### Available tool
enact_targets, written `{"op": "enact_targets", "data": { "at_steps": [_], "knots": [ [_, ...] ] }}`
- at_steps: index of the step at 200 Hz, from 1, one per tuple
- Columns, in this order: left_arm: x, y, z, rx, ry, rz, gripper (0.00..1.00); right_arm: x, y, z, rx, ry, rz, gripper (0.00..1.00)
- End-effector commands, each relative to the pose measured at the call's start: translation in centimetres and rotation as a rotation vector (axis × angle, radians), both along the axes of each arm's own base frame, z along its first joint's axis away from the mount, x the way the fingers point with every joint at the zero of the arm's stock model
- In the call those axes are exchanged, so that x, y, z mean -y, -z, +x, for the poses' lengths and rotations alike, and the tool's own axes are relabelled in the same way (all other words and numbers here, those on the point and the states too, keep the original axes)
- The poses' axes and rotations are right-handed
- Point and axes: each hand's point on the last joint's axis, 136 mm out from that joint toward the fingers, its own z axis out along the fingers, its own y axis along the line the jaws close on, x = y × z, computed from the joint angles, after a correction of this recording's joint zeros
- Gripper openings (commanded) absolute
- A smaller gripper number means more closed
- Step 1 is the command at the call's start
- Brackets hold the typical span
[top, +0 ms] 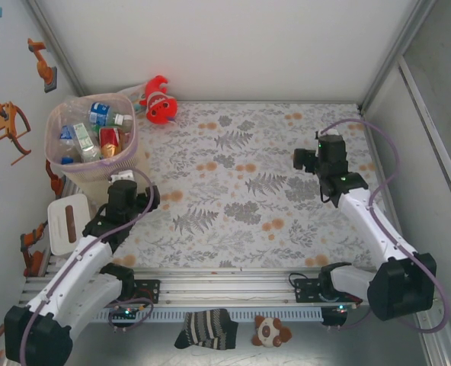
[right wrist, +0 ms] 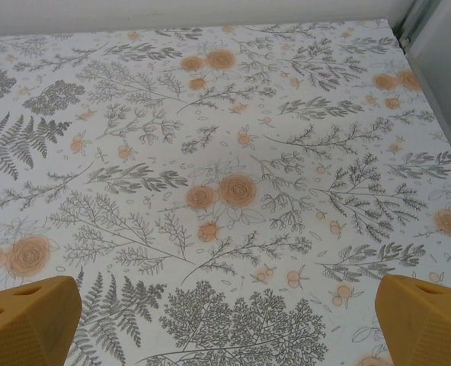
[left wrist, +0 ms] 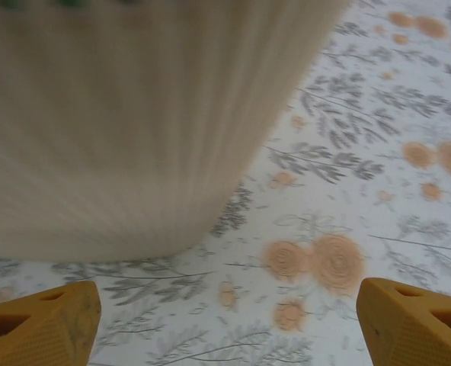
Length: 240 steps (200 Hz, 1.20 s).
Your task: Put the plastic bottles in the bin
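My left end effector (left wrist: 225,332) stands wide, its orange fingertips (left wrist: 39,324) far apart with nothing between them but patterned cloth. It hangs low just beside the foot of the bin (left wrist: 119,130), whose pale ribbed wall rises right ahead of it, not touching. My right end effector (right wrist: 225,324) is equally wide and holds nothing; it hovers over bare cloth toward the right edge of the tabletop (top: 233,191), well apart from everything else.

The bin sits at the far-left corner of the tabletop, upright, and the plastic bottles (top: 96,133) lie piled inside it: clear ones with blue labels, one red-labelled.

Just right of the bin, at the far edge, lies a red-orange fish plush (top: 158,101). The tabletop is covered with a white cloth printed with grey ferns and orange flowers.

A white block with a brown stripe (top: 68,221) lies off the left edge. A metal rail (top: 225,276) runs along the near edge; below it lie a striped sock (top: 206,329) and a small plush toy (top: 271,332). White walls close in the space, the left wall (top: 4,76) carrying orange decals.
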Motion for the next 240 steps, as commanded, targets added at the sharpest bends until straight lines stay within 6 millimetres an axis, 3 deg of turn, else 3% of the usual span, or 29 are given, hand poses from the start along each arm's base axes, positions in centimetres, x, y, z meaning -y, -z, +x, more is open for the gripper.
{"op": "enact_targets", "data": {
  "at_steps": [1, 59, 94, 108, 150, 182, 199, 240],
  "knots": [
    [-3.8, 0.3, -1.0, -0.003, -0.177, 0.071, 0.90, 0.7, 0.2, 0.9, 0.032, 0.026, 0.021, 0.97],
    [-6.7, 0.5, 3.1, 0.002, -0.199, 0.075, 0.94, 3.5, 3.3, 1.4, 0.049, 0.101, -0.023, 0.96],
    [-7.0, 0.1, 6.5, 0.078, -0.163, 0.140, 0.96, 6.6, 6.2, 1.8, 0.043, 0.215, -0.082, 0.96],
    [-6.7, 0.0, 7.8, 0.112, -0.112, 0.191, 1.00, 7.2, 7.4, 2.2, 0.055, 0.217, -0.103, 0.97],
    [-6.1, 1.4, 11.0, 0.210, -0.041, 0.258, 0.96, 8.8, 11.0, 2.6, 0.061, 0.259, -0.094, 0.99],
    [-4.7, 3.0, 12.0, 0.267, 0.040, 0.162, 0.96, 8.9, 9.9, 3.1, 0.166, 0.228, -0.111, 0.99],
    [-4.3, 3.7, 12.1, 0.251, 0.063, 0.157, 0.96, 8.9, 10.9, 3.0, 0.182, 0.204, -0.073, 0.99],
    [-3.4, 5.3, 12.5, 0.241, 0.128, 0.136, 0.96, 6.8, 11.8, 2.8, 0.210, 0.064, -0.048, 0.99]
  ]
}}
